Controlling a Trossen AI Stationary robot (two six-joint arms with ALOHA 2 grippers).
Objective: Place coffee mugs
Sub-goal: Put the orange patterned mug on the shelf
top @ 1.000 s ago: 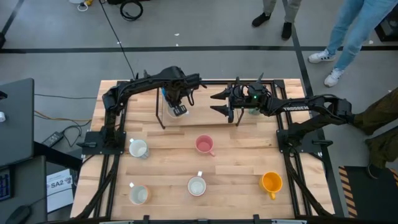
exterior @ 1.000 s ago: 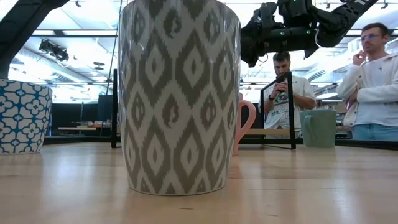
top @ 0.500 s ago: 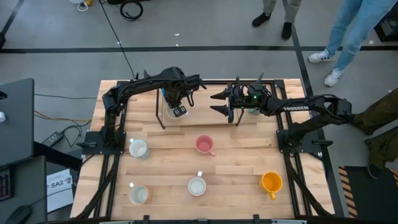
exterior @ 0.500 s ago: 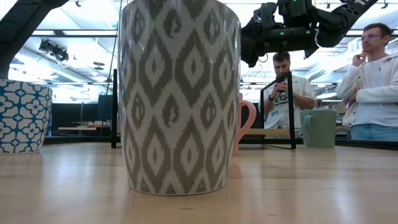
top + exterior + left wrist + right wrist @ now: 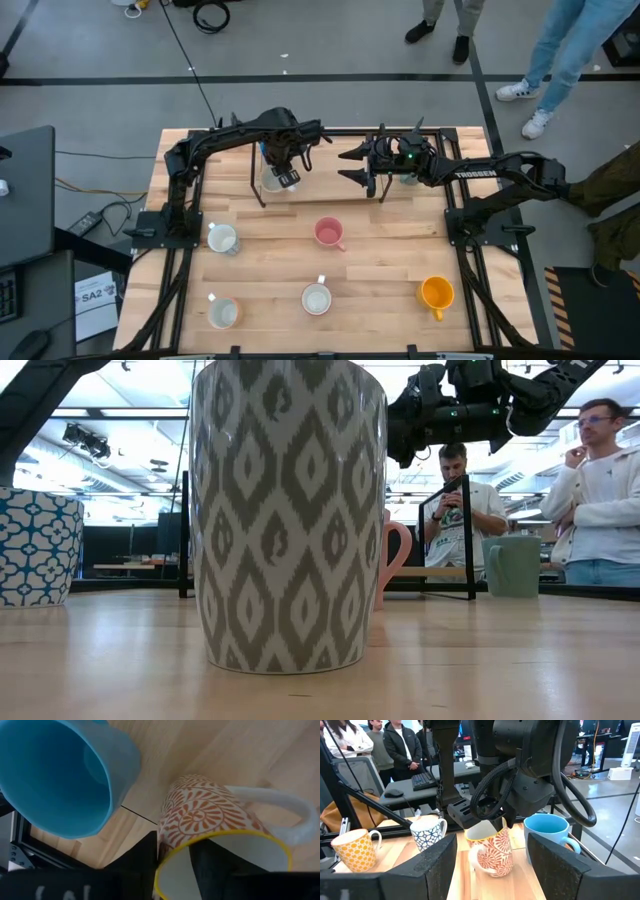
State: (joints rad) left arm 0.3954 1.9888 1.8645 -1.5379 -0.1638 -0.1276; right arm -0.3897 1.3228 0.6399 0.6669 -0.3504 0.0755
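A mug with orange swirls, a yellow rim and a white handle (image 5: 200, 812) stands on its base on the wooden table at the far left (image 5: 270, 181), next to a blue mug (image 5: 60, 775). My left gripper (image 5: 175, 854) points down over the swirl mug, open, with one finger outside its wall and one inside. My right gripper (image 5: 492, 870) hangs level and open, above the table to the right of both mugs (image 5: 347, 166), with nothing between its fingers. More mugs stand nearer: pink (image 5: 329, 233), orange (image 5: 437, 293), and three pale ones. My left gripper straddles the swirl mug's rim (image 5: 169, 854) on the side away from the handle, coming from above. The outer finger (image 5: 146, 857) lies right at the outer wall, and I cannot tell whether it touches. The inner finger stands apart from the wall. The mug stands upright on the table.
A green mug (image 5: 512, 565) stands at the far right beneath the right arm. A grey-patterned mug (image 5: 288, 510) and a blue-and-white one (image 5: 38, 545) stand close to the near edge. Thin black frames (image 5: 470, 540) rise from the far half of the table. People stand beyond the far edge.
Both arms have kept still. In the high view the swirl mug's pale rim shows a little rounder and more to the left of my left gripper than a second ago.
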